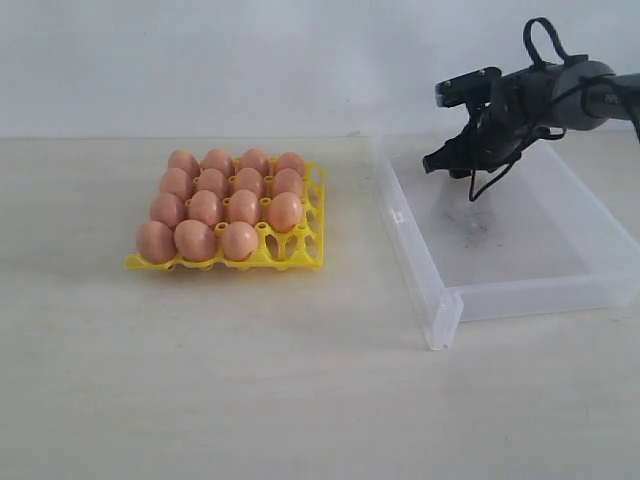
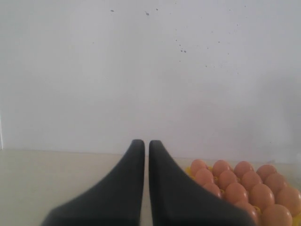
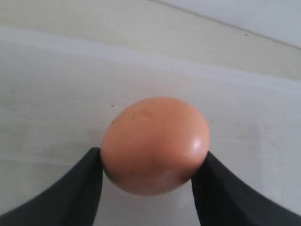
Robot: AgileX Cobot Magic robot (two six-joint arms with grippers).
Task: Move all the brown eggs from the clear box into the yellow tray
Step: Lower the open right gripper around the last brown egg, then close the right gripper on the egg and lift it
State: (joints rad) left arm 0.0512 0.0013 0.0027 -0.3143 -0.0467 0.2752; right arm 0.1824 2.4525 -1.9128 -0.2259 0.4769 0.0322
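Several brown eggs (image 1: pixel 225 200) fill the yellow tray (image 1: pixel 300 252) on the left of the table; its front right cup holds none. My right gripper (image 1: pixel 442 160) hangs over the far end of the clear box (image 1: pixel 520 292). In the right wrist view this gripper (image 3: pixel 151 155) is shut on one brown egg (image 3: pixel 155 139), a finger pressing each side, above the box's pale bottom. That egg is hidden in the exterior view. My left gripper (image 2: pixel 146 143) is shut and holds nothing, with the tray's eggs (image 2: pixel 244 188) beside it. It is out of the exterior view.
The clear box's near corner (image 1: pixel 440 325) juts toward the table's front. A strip of bare table (image 1: pixel 355 230) separates box and tray. A white wall (image 1: pixel 300 60) runs behind the table.
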